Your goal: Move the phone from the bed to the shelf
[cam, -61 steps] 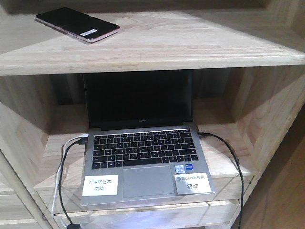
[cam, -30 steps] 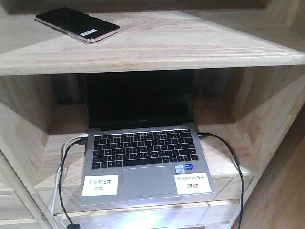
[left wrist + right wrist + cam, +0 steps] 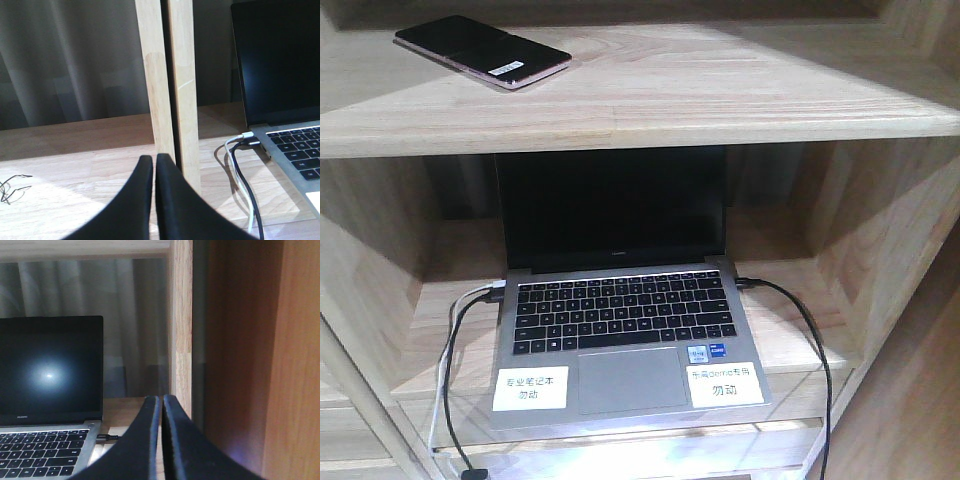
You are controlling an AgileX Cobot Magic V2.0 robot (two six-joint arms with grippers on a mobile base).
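The phone, a thin black slab with a pinkish edge and a white sticker, lies flat on the upper board of the light wood shelf at the far left. Neither gripper shows in the front view. My left gripper is shut with nothing between its black fingers, low in front of a shelf upright. In the right wrist view my right gripper is shut and empty too, beside the shelf's right upright. The bed is out of view.
An open grey laptop with a dark screen sits on the lower board, with cables plugged in at its left and a black cable at its right. A brown panel stands to the right of the shelf.
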